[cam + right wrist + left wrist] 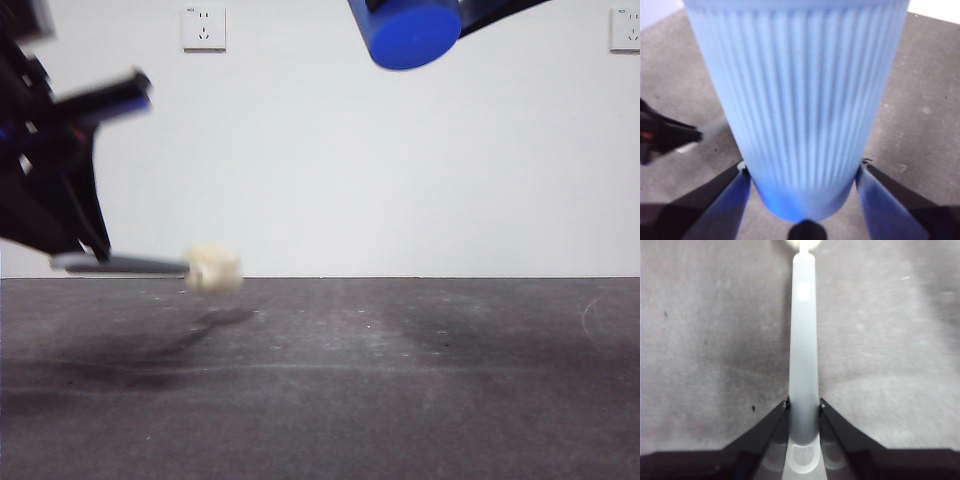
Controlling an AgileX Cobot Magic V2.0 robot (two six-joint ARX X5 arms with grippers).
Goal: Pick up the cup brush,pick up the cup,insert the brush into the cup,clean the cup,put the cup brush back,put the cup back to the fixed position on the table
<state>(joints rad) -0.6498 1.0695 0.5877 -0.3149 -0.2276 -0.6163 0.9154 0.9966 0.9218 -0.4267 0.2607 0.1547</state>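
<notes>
My left gripper (pixel 803 407) is shut on the grey handle of the cup brush (pixel 803 355). In the front view the left gripper (pixel 70 255) is at the left edge and holds the cup brush (pixel 150 266) about level, just above the table (pixel 400 400), with its cream-yellow sponge head (pixel 213 269) pointing right. My right gripper (pixel 802 172) is shut on the cup (pixel 797 100), a blue ribbed tumbler. In the front view the cup (pixel 412 32) hangs tilted at the top, base showing, high above the table. The brush's sponge is mostly out of the left wrist view.
A white wall with two power sockets (pixel 204 28) stands behind the table. The left arm (pixel 665 137) shows dark at the side of the right wrist view. The brush's shadow (pixel 215 320) lies on the table below the sponge.
</notes>
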